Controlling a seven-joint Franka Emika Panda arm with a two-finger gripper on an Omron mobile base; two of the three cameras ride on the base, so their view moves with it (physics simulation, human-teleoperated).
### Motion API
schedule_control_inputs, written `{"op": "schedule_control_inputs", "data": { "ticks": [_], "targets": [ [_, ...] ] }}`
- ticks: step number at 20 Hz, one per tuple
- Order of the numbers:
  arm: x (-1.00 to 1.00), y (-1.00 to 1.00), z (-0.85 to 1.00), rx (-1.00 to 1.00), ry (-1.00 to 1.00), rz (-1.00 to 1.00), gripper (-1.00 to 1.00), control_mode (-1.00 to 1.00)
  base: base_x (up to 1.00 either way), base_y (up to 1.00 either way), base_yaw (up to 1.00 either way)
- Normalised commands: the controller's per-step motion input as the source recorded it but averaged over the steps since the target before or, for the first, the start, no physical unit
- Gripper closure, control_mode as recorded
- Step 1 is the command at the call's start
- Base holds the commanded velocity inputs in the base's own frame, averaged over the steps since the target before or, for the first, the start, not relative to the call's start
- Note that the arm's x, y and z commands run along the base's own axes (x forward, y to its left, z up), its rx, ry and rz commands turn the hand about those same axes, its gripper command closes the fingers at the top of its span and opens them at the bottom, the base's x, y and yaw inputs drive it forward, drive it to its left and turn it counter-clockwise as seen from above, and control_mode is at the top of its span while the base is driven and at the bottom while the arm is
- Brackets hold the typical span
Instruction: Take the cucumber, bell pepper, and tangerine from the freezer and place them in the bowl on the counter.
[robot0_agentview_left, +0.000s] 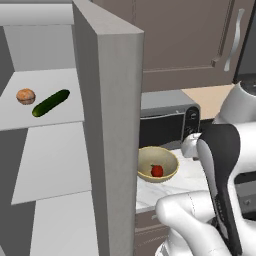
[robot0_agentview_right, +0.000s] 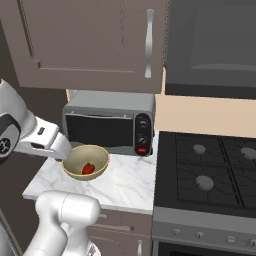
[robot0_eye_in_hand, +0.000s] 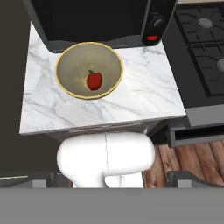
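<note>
Left base view: freezer (robot0_agentview_left: 107, 125) door open; tangerine (robot0_agentview_left: 25, 96) and cucumber (robot0_agentview_left: 50, 103) lie side by side, just apart, on upper shelf (robot0_agentview_left: 60, 117). Bell pepper (robot0_agentview_left: 157, 171) sits in bowl (robot0_agentview_left: 167, 156) on counter (robot0_agentview_left: 187, 177), by microwave (robot0_agentview_left: 167, 117).

Right base view: pepper in bowl, stove (robot0_agentview_right: 210, 172) to the right.

Hand view: looks down on bowl w/ pepper; jaws wide apart, holding nothing.

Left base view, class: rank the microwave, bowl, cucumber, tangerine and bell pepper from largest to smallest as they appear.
1. microwave
2. bowl
3. cucumber
4. tangerine
5. bell pepper

The tangerine looks slightly bigger than the pepper, but they sit at different distances from the camera, so that last pair is unsure.
</note>
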Motion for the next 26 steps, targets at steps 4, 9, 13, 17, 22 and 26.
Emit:
{"op": "schedule_control_inputs", "data": {
  "ticks": [4,9,13,17,22,26],
  "targets": [
    [-0.33,0.0,0.15,0.0,-0.11,0.0,-1.0,-1.0,0.0,0.0,0.0],
    [-0.16,-0.01,0.24,0.0,-0.04,0.03,-1.0,-1.0,0.0,0.0,0.0],
    [0.0,-0.05,0.15,0.0,0.0,0.06,-1.0,-1.0,0.0,0.0,0.0],
    [-0.04,-0.03,0.0,0.0,-0.04,0.06,-1.0,-1.0,0.0,0.0,0.0],
    [-0.09,0.0,0.0,0.0,-0.05,0.01,-1.0,-1.0,0.0,0.0,0.0],
    [-0.01,0.0,0.0,0.0,0.0,0.0,-1.0,-1.0,0.0,0.0,0.0]
  ]
}}
